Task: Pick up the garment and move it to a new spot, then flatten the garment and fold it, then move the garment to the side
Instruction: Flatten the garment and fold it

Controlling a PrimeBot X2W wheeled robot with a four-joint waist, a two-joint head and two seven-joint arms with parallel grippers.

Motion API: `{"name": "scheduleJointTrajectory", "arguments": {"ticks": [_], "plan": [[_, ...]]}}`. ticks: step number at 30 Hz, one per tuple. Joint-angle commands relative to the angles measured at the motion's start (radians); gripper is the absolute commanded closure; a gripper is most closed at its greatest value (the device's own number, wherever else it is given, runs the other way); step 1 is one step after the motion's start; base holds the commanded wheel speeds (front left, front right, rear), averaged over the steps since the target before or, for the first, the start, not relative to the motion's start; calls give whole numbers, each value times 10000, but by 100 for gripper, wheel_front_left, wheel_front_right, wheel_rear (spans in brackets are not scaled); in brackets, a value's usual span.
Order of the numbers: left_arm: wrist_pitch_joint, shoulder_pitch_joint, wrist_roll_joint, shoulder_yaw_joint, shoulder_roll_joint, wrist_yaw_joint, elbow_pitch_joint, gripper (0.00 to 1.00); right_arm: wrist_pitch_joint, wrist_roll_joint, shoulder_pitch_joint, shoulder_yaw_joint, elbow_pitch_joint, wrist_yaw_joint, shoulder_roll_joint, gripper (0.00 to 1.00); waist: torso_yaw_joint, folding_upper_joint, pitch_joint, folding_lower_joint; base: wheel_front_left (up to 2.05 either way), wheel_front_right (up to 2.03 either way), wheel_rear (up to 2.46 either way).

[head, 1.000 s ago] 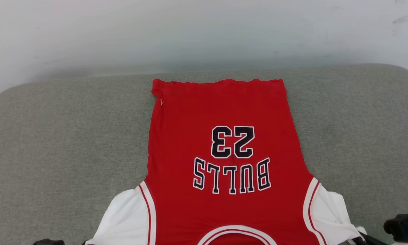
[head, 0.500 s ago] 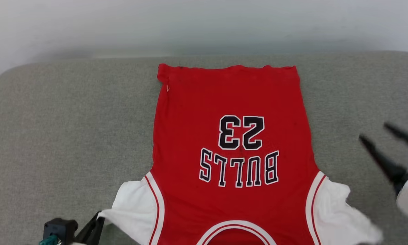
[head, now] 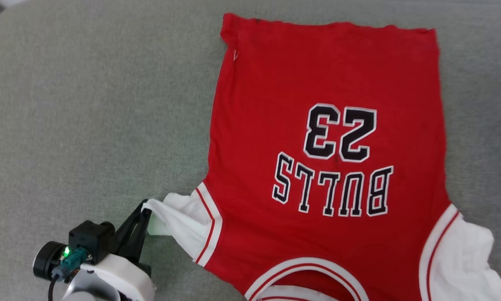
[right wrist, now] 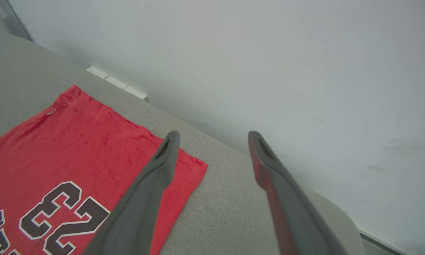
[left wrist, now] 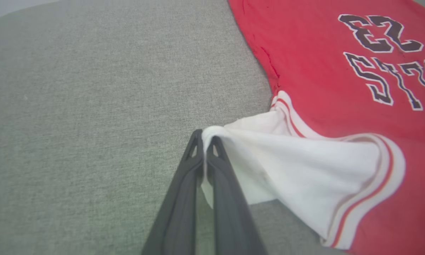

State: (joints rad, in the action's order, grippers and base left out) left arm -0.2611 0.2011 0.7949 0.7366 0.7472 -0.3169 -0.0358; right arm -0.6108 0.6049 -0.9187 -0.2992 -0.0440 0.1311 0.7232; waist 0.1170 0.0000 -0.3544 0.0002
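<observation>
Since half a second ago the left tool (head: 146, 207) has come further into the head view, whose camera has also swung down (the shirt's shift is only apparent). That tool is clamped on the tip of the white sleeve (head: 179, 217) on the robot's left, lifting it, probably to draw it out flat. The red, thin-fabric basketball jersey (head: 275, 104) lies spread, lettering up, on the grey upholstered surface (head: 87, 104). The right tool (right wrist: 214, 136) hangs agape and empty well short of the hem.

Soft thin garment (head: 325, 75), matt woven cushion (head: 87, 104)
</observation>
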Motion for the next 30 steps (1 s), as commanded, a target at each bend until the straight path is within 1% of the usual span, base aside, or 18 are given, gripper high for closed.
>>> {"name": "scheduleJointTrajectory", "arguments": {"ticks": [1,4,7,8,10,13,16,20,25,26,27,28,30], "plan": [[-15,288,-110,-29,-91,-24,-100,100,-696,-118,-756,-422,-570,-7,-188,0,537,0,-918,-2,0,0,0],[-23,559,-282,-18,-239,-26,-222,100,-2237,-8,-1962,-923,-1703,-7,-505,0,728,0,-1433,-2,0,0,0],[-29,830,-416,-25,-375,5,-291,100,-3665,-37,-2851,-1229,-2618,-7,-653,0,898,0,-1889,-2,0,0,0],[-33,1055,-559,-6,-499,43,-318,100,-4828,-152,-3432,-1244,-3433,-7,-845,0,1048,0,-2276,-2,0,0,0],[-30,1191,-635,-12,-553,27,-342,100,-5330,-418,-3748,-1145,-3813,-7,-935,0,1140,0,-2512,-2,0,0,0],[-13,1344,-763,-65,-616,24,-415,100,-5993,-794,-3934,-1056,-4248,-7,-1129,0,1239,0,-2843,-2,0,0,0],[9,1505,-933,-41,-675,83,-462,100,-6159,-1107,-3952,-655,-4590,-7,-1429,0,1366,0,-3121,-2,0,0,0],[7,1728,-1114,17,-776,147,-593,100,-6377,-1483,-3301,-583,-4951,-5,-1601,0,1483,0,-3338,-2,0,0,0],[7,1819,-1196,32,-824,83,-723,100,-6518,-1578,-2343,-491,-5191,-5,-1743,0,1536,0,-3422,-2,0,0,0],[6,1824,-1201,28,-817,71,-728,100,-6508,-1603,-2281,-453,-5161,-5,-1747,50,1537,0,-3425,-2,0,0,0],[6,1829,-1204,28,-816,54,-726,100,-6468,-1615,-2255,-390,-5138,-5,-1753,93,1535,0,-3412,-2,0,0,0],[6,1820,-1197,34,-819,45,-718,100,-6374,-1591,-2287,-245,-5111,-5,-1784,100,1531,0,-3378,-2,0,0,0],[7,1771,-1187,46,-812,21,-672,100,-6079,-1540,-2505,84,-5005,-7,-1883,100,1506,0,-3241,-2,0,0,0]]}}
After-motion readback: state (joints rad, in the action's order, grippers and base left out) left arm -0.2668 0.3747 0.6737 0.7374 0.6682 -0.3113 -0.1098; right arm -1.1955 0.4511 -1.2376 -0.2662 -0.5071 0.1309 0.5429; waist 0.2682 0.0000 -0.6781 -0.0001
